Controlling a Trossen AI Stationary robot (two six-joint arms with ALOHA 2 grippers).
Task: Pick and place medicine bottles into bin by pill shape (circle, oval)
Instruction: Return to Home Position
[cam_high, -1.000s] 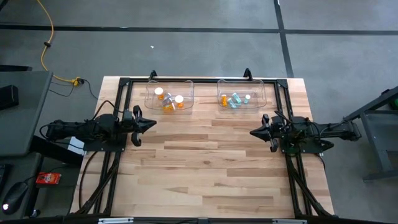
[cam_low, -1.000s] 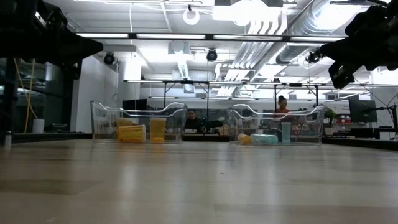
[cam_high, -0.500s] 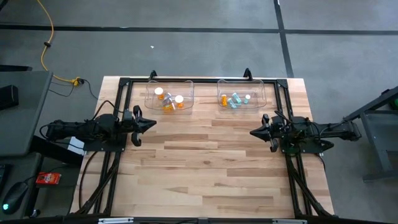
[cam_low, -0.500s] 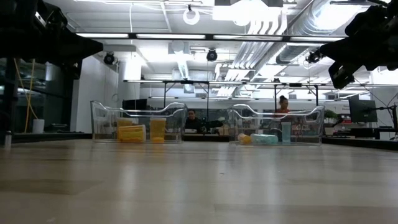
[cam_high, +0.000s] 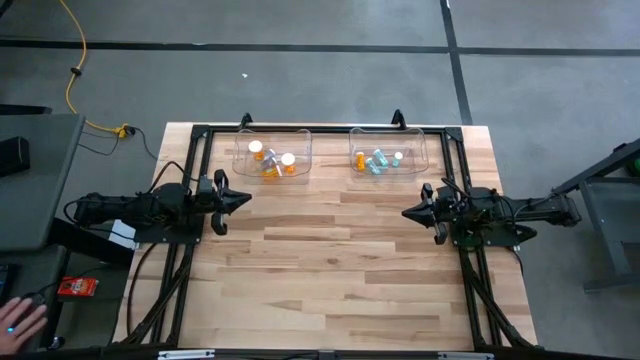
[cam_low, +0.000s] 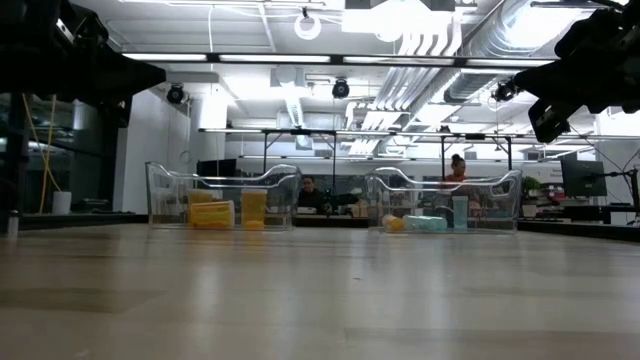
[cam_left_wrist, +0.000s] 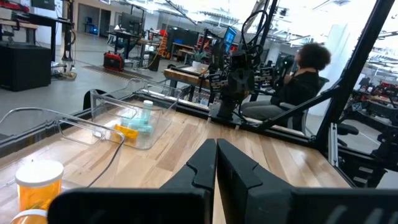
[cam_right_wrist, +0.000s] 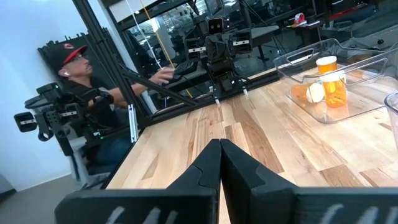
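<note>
Two clear bins stand at the table's far edge. The left bin holds several orange bottles with white caps; the right bin holds pale teal bottles and an orange one. My left gripper is shut and empty, raised above the table's left side. My right gripper is shut and empty, raised above the right side. Both point toward the table's middle. In the left wrist view the fingers meet; in the right wrist view too.
A black frame runs round the bins and down both table sides. The wooden table top lies between the arms. A person's hand shows at a mouse left of the table. People sit beyond the table.
</note>
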